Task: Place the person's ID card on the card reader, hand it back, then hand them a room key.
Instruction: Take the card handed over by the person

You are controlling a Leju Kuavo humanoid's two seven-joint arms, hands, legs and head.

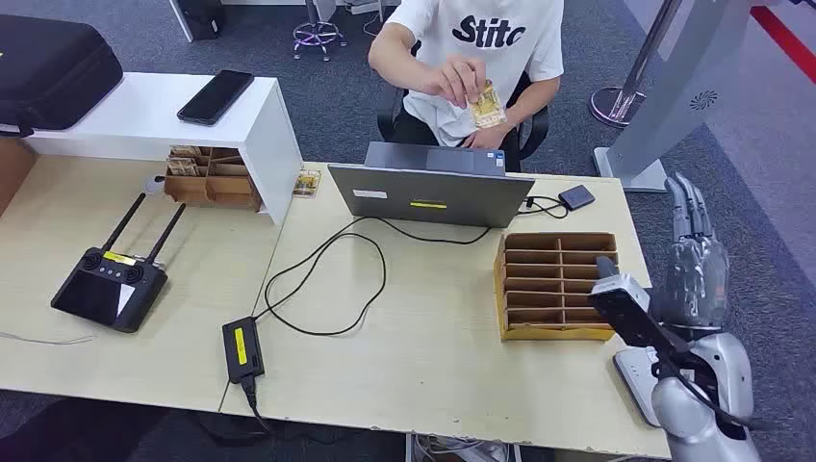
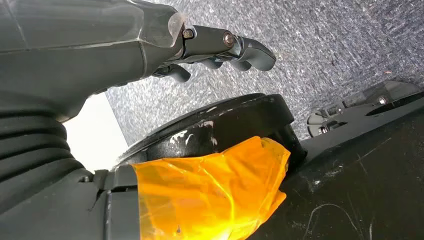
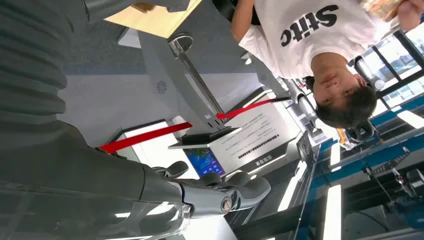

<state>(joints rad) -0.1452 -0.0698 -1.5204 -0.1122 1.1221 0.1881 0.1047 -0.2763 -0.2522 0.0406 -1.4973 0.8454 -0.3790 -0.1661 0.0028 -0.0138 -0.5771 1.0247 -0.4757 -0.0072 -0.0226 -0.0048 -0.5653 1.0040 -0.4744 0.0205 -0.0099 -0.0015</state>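
A person in a white shirt (image 1: 481,43) sits behind the desk and holds up a yellowish ID card (image 1: 488,104) in one hand above the laptop. My right hand (image 1: 695,260) is raised past the desk's right edge, fingers stretched out and apart, holding nothing, well short of the card. The right wrist view shows the same hand (image 3: 220,192) empty, with the person beyond it. A white flat device (image 1: 633,373), possibly the card reader, lies at the desk's near right corner, partly under my right arm. My left hand (image 2: 215,47) hangs over grey carpet, fingers loosely bent, empty.
A wooden slotted organizer (image 1: 553,284) stands right of the grey laptop (image 1: 428,192). A small black box (image 1: 575,196), cables and a black power brick (image 1: 242,346) lie on the desk. At the left are a remote controller (image 1: 108,284), a white shelf (image 1: 144,111) and a phone (image 1: 216,96).
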